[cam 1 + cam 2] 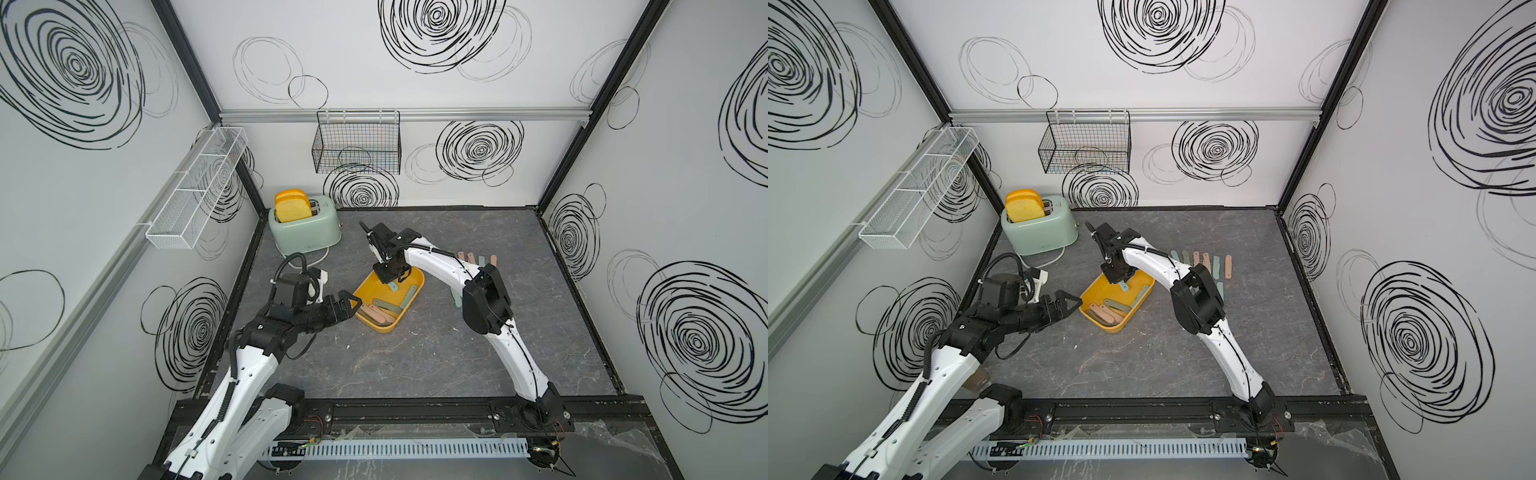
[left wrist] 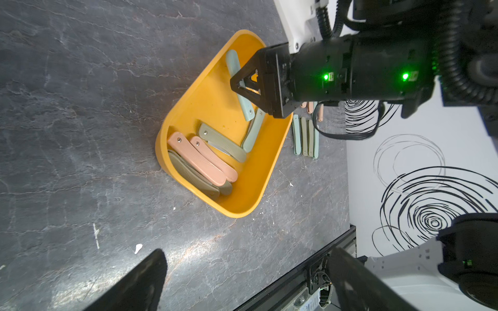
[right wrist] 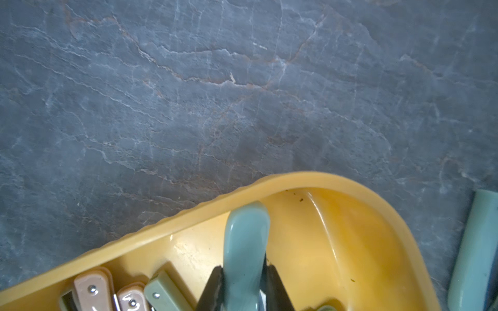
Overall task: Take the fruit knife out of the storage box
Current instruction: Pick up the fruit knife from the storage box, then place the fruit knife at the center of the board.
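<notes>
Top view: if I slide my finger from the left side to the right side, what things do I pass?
white mesh basket → toaster → storage box → row of fruit knives lying on the table. The black wire basket hangs above the toaster and the box, so it is left out.

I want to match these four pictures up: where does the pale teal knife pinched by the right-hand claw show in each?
In a top view: pale teal fruit knife, near centre.
In a top view: same knife, slightly left of centre.
Left wrist: upper middle, crossed by the right gripper.
Right wrist: bottom centre, between its black fingers.
Shared landmark: the yellow storage box under it.
</notes>
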